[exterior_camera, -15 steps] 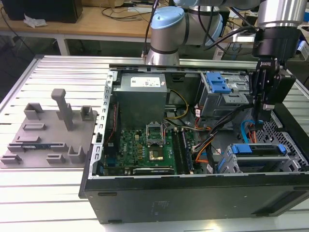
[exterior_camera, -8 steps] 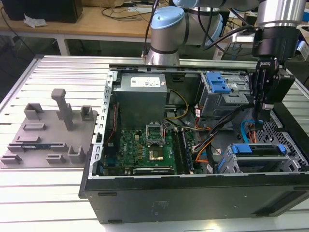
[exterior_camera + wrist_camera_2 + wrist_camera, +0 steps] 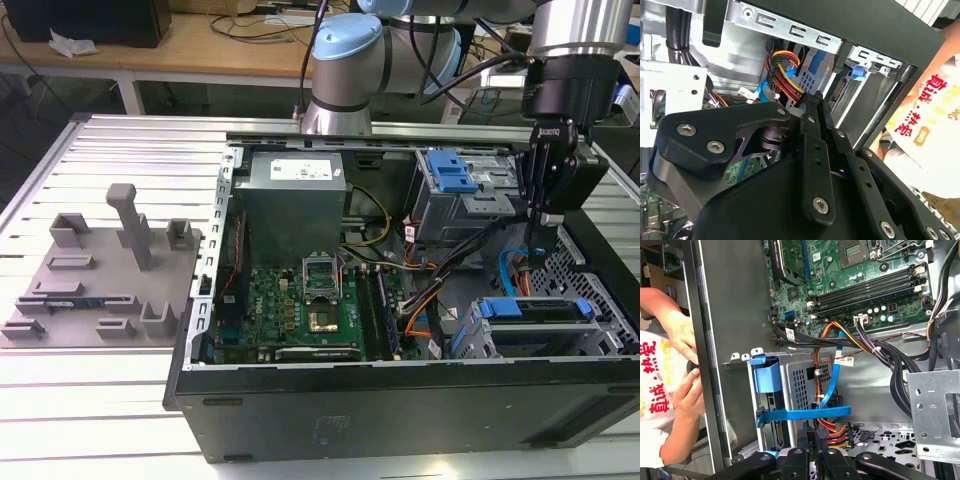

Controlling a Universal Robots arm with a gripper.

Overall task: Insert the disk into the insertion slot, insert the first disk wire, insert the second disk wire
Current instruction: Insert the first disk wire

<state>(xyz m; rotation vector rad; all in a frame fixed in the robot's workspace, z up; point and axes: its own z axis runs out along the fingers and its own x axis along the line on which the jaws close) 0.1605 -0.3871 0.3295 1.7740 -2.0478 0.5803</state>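
The disk [image 3: 535, 322] lies in the insertion slot [image 3: 470, 340] at the case's front corner on the exterior view's right, its blue caddy [image 3: 500, 308] showing at the end. In the first wrist view the caddy [image 3: 769, 377] sits in the perforated grey slot [image 3: 800, 382]. A blue flat wire [image 3: 830, 390] and a bundle of coloured wires [image 3: 835, 430] run to the disk's end. My gripper [image 3: 537, 255] hangs behind the slot, fingers nearly closed. Its fingertips [image 3: 816, 100] pinch the plug of the coloured wires [image 3: 782, 65].
A taller grey cage with a blue latch [image 3: 452, 172] stands behind the slot. Motherboard [image 3: 310, 300] and power supply [image 3: 292, 190] fill the case's middle. A grey fixture plate [image 3: 100, 270] lies at the exterior view's left. A person's hands [image 3: 682, 365] rest outside the case wall.
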